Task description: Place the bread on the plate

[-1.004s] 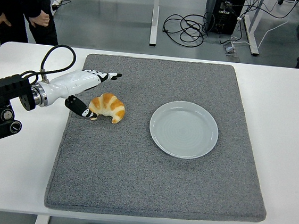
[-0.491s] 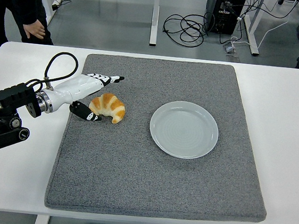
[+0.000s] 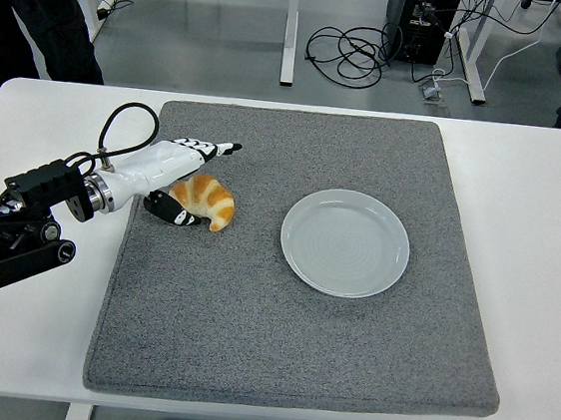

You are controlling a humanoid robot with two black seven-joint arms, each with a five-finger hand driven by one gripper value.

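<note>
A golden croissant (image 3: pixel 204 200) lies on the grey mat (image 3: pixel 291 301), left of a round pale plate (image 3: pixel 344 242). My left hand (image 3: pixel 195 183) comes in from the left and brackets the croissant's left end. Its fingers (image 3: pixel 210 146) stretch out just behind the bread and the thumb (image 3: pixel 179 215) sits at its near left side, touching or almost touching. The hand is spread, not closed on the bread. The plate holds nothing. The right arm is out of view.
The grey mat covers most of the white table (image 3: pixel 544 238). A person in dark clothes (image 3: pixel 30 13) stands at the top left behind the table. Cables and table legs show on the floor beyond.
My left arm has moved right and slightly down, bringing the hand closer around the croissant's left end. The croissant and plate have not moved. The person at the top left shifted.
</note>
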